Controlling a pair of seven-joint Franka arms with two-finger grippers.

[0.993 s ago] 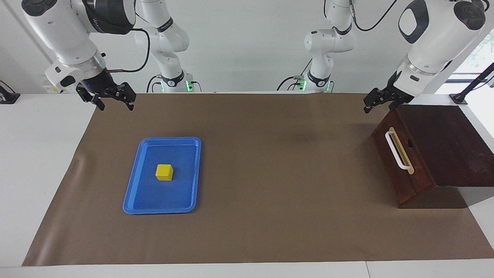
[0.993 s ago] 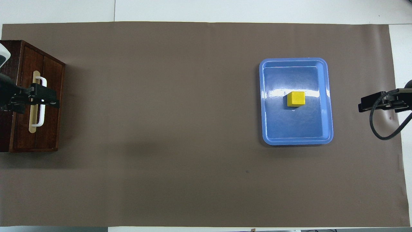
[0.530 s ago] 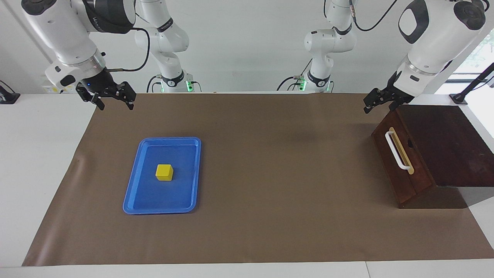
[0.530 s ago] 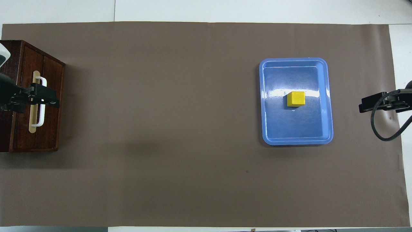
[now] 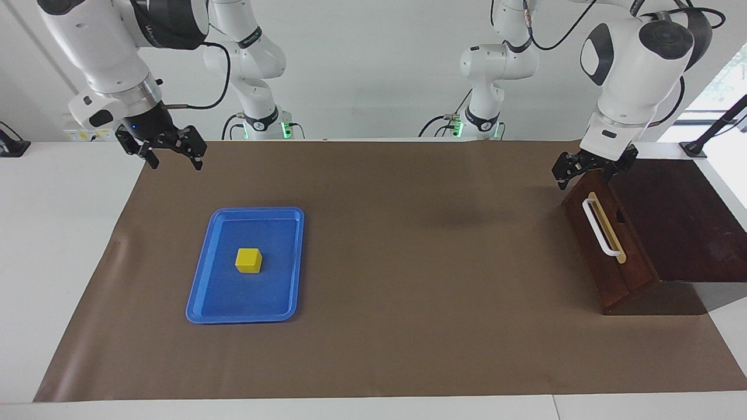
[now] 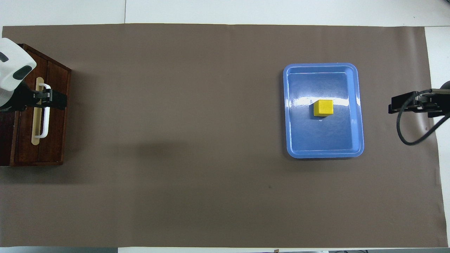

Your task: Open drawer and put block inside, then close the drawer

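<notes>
1. The drawer (image 5: 607, 245), at my left arm's end of the bench, is fully closed, its white handle (image 5: 601, 227) untouched. Opening has not begun.
2. The blue tray (image 5: 201, 291) lies toward my right arm's end of the bench, well apart from the drawer. It plays no part beyond carrying the block.
3. The block (image 5: 248, 260) sits on the tray floor, near its middle, not yet picked up. Judged from this, all three steps remain: open, insert, close.
4. My left gripper (image 5: 589, 172) hangs released and empty over the drawer's top front edge, above the handle. Compared with a second ago, the left arm has swung its wrist in over the drawer and dropped this claw closer to the handle (contact is not made).
5. My right gripper (image 5: 169, 154) is released, holding nothing, over the middle of the brown mat's end beyond the tray. It waits; its place has barely changed.
</notes>
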